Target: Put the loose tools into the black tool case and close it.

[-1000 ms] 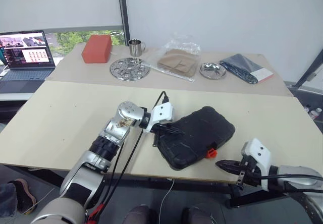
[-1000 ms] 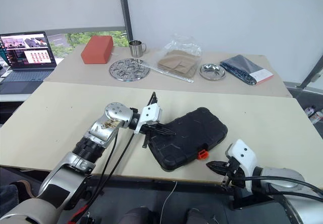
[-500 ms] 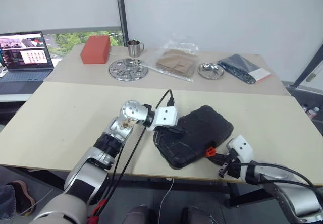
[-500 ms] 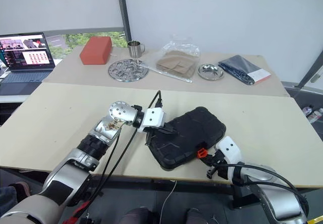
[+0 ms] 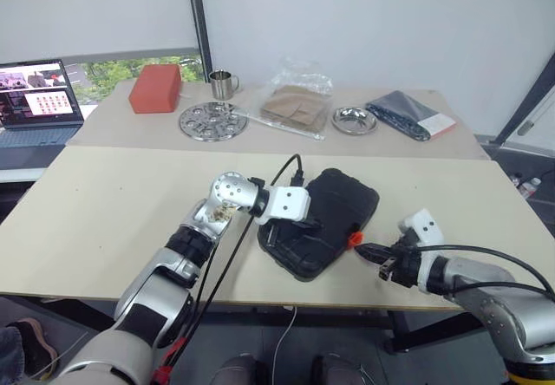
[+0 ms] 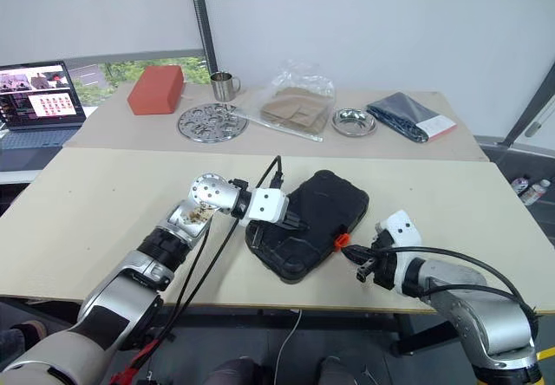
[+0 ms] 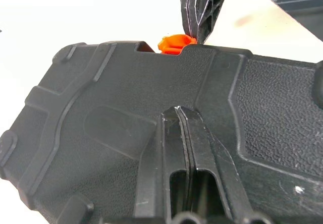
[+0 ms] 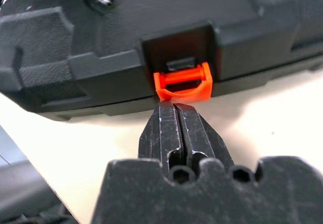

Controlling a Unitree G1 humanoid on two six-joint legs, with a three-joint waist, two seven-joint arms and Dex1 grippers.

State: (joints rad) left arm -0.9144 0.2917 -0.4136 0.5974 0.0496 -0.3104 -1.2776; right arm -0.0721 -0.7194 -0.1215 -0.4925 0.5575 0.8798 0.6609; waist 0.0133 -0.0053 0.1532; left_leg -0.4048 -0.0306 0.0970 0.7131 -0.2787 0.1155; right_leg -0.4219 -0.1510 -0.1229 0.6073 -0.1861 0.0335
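Observation:
The black tool case (image 5: 334, 207) lies shut on the near table, its orange latch (image 5: 354, 239) facing the front edge. My left gripper (image 5: 305, 225) is shut, and its fingers (image 7: 177, 128) rest flat on the textured lid. My right gripper (image 5: 364, 250) is also shut; its fingertips (image 8: 174, 114) touch the underside of the orange latch (image 8: 182, 84). In the left wrist view the right gripper's fingers (image 7: 202, 7) stand just behind the latch (image 7: 174, 43). The loose tools are out of view.
On the back table stand a red box (image 5: 156, 88), a metal cup (image 5: 222, 82), a round perforated metal plate (image 5: 212, 120), a plastic bag with brown paper (image 5: 297, 103), a steel bowl (image 5: 354, 120) and a dark packet (image 5: 409, 114). A laptop (image 5: 39, 94) sits far left.
My right gripper has come up from beside the table's front edge to the orange latch. My left gripper has rolled on the lid. The camera has shifted.

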